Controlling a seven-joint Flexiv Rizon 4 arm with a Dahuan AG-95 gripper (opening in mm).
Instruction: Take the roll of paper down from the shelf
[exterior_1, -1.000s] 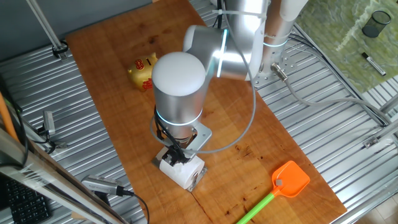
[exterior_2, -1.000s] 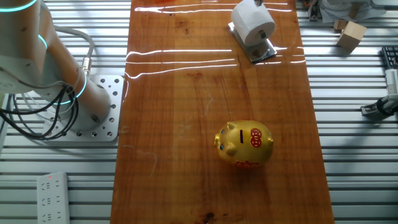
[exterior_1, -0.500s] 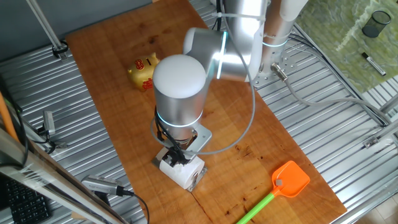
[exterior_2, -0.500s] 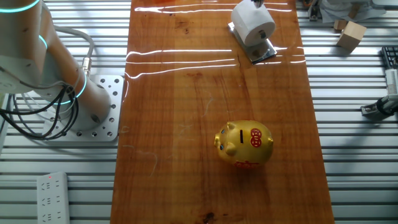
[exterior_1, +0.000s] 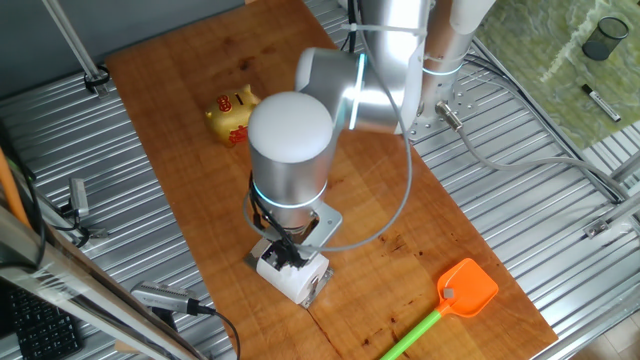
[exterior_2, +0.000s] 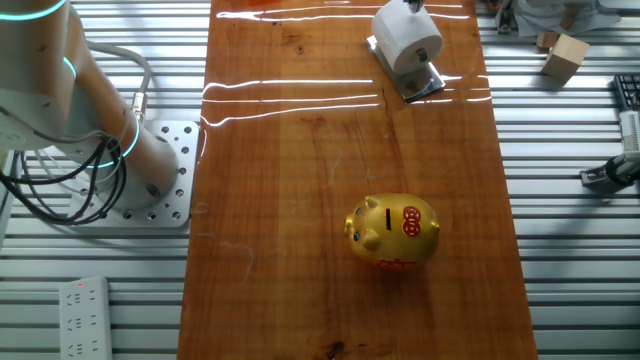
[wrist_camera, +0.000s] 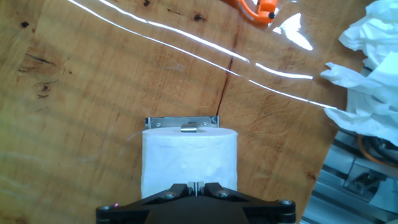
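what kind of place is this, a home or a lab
Most likely a robotics lab bench: a wooden board on ribbed metal tabletop, the arm's bolted base plate, and a power strip.

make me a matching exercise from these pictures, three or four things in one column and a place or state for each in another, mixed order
Things:
1. plump white roll of paper
2. golden piggy bank
3. orange plastic toy shovel with green handle
4. low grey metal shelf

Places or states:
A. lying flat near a corner of the wooden board
B. carrying the roll, its edge showing beyond it
C. standing alone out on the open board
D. lying on its side right under the hand camera

Pairs: 1-D, 2-C, 3-A, 4-B
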